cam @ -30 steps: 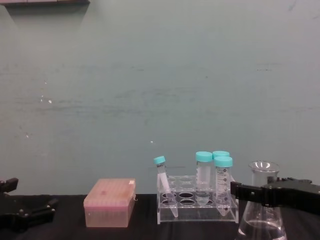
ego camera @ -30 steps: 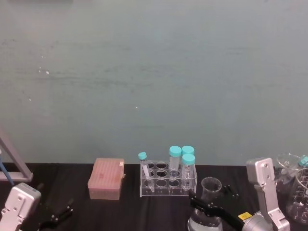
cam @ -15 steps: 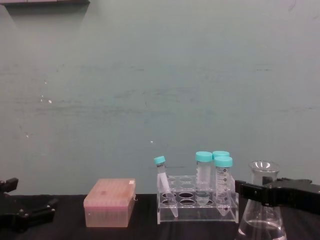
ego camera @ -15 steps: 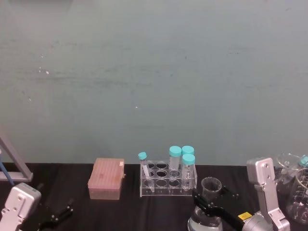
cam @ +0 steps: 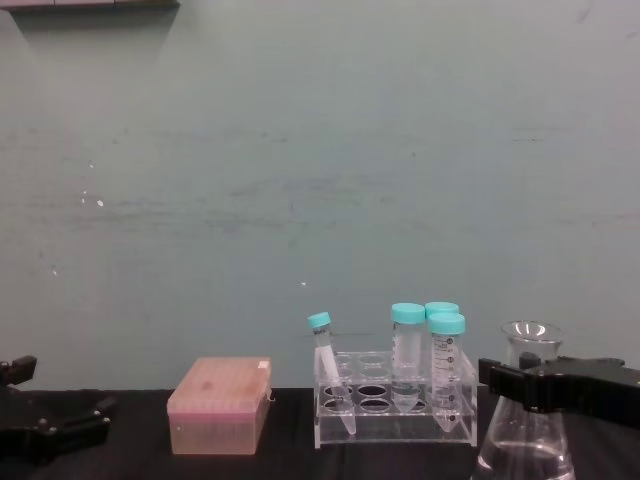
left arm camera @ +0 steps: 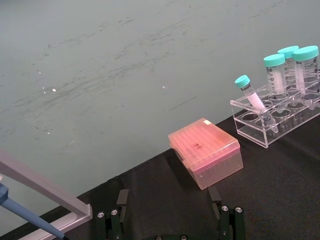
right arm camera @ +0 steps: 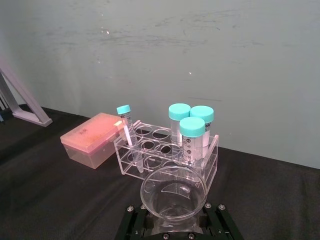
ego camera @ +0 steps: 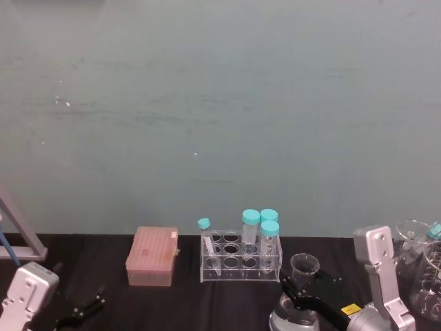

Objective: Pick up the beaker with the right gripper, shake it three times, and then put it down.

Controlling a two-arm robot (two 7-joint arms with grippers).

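Note:
The beaker [ego camera: 304, 266] is a clear conical flask standing on the black table at the near right, just right of the tube rack. In the chest view the beaker [cam: 526, 445] is crossed at the neck by a black finger. My right gripper [ego camera: 310, 283] has its jaws on either side of the neck, below the flared rim, and is closed on it. The right wrist view looks straight down into the beaker [right arm camera: 173, 192], with the right gripper [right arm camera: 173, 221] flanking it. My left gripper [ego camera: 84, 308] rests open at the near left, holding nothing.
A clear rack [ego camera: 241, 256] with teal-capped tubes stands left of the flask. A pink lidded box [ego camera: 151, 256] sits further left. More glassware [ego camera: 422, 272] crowds the right edge. A slanted metal stand [ego camera: 19, 231] is at the far left.
My right gripper has stayed in place and closed on the flask's neck, while the flask has barely shifted. The left arm has not moved.

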